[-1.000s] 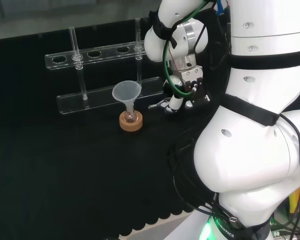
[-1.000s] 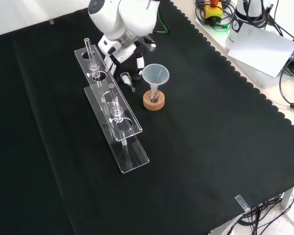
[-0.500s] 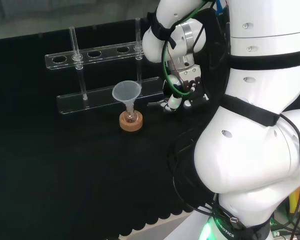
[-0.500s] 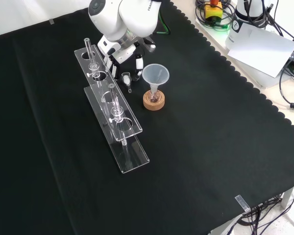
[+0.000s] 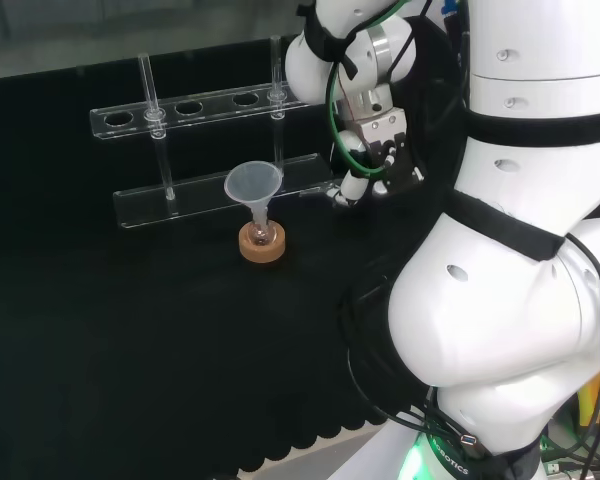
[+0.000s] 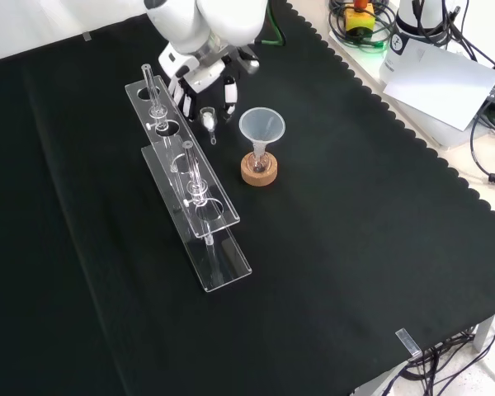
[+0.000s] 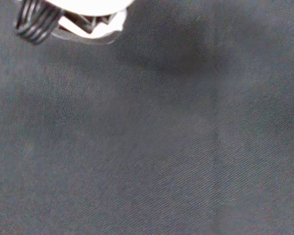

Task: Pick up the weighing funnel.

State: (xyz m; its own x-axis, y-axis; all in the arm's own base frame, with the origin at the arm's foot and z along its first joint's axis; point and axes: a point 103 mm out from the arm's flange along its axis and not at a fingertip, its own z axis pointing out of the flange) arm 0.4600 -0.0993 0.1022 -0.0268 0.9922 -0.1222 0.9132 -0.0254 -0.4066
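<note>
The weighing funnel (image 6: 208,120), a small clear scoop with a short stem, hangs above the cloth between the curled fingers and thumb of the hand (image 6: 205,81). In the front view it sits just right of the far end of the tube rack and left of the big funnel. In the head view the hand (image 5: 358,186) hovers right of the big funnel, and the piece's thin stem (image 5: 312,192) pokes out to its left. The wrist view looks down on bare black cloth, with a blurred white part of the hand (image 7: 90,13) above it.
The big funnel (image 6: 261,126) stands in a small flask on a cork ring (image 6: 258,172), close to the hand. A clear two-tier test tube rack (image 6: 200,208) with glass tubes runs alongside. Cables and a paper sheet (image 6: 445,78) lie beyond the cloth's scalloped edge.
The hand has risen from the cloth with the weighing funnel in its fingers, shifting a little away from the big funnel. The big funnel and rack have not moved.
</note>
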